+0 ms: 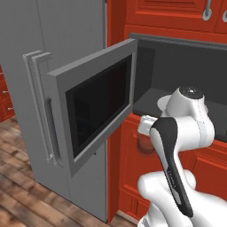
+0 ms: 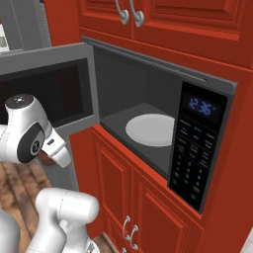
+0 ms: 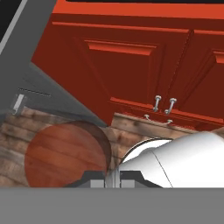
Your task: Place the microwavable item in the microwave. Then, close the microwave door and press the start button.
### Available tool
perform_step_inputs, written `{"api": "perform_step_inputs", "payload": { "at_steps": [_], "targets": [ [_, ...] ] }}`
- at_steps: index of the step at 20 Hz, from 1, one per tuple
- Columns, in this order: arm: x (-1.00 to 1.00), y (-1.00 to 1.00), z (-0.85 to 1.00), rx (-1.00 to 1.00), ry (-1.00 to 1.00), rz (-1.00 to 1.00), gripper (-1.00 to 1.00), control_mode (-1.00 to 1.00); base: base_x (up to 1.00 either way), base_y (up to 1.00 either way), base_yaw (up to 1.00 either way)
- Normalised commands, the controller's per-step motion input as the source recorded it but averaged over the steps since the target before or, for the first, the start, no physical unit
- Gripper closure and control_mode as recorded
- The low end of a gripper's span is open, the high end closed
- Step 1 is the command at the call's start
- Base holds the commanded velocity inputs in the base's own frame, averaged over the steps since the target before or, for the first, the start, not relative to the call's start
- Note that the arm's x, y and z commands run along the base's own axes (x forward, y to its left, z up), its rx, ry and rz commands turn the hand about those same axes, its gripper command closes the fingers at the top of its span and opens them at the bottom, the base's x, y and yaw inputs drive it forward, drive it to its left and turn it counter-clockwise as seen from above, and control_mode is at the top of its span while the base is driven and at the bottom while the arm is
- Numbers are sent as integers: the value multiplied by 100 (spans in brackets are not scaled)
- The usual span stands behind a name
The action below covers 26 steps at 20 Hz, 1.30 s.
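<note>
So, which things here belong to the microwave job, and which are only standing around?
For the job:
- reddish-brown cup, held in the shut pincer
- microwave
- microwave door, open
- keypad

Only around:
- fridge
- red cabinets

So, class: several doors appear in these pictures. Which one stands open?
The microwave door, a grey frame around dark glass, swung out leftward. The red cabinet doors and grey fridge doors sit shut.

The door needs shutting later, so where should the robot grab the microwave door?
Grab the thin curved bar handle on the microwave door, at its free edge far from the hinge. The door stands swung open toward the fridge, so come from its outer, fridge-facing side. The bar runs upright and bows off the frame, leaving a gap.
</note>
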Motion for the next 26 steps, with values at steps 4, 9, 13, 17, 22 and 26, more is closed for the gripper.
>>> {"api": "perform_step_inputs", "payload": {
  "at_steps": [4, 9, 13, 17, 22, 26],
  "targets": [
    [5, -24, 12, 0, -17, -5, 100, -100, 0, 0, 0],
    [24, -44, 49, 0, -17, -17, 100, -100, 0, 0, 0],
    [29, -44, 40, 0, -13, -22, 100, -100, 0, 0, 0],
    [37, -55, 31, 0, -9, -17, 100, -100, 0, 0, 0],
    [41, -80, 15, 6, 0, -12, 100, -100, 0, 0, 0],
    [37, -70, 0, 6, 0, -11, 100, -100, 0, 0, 0]
  ]
}}
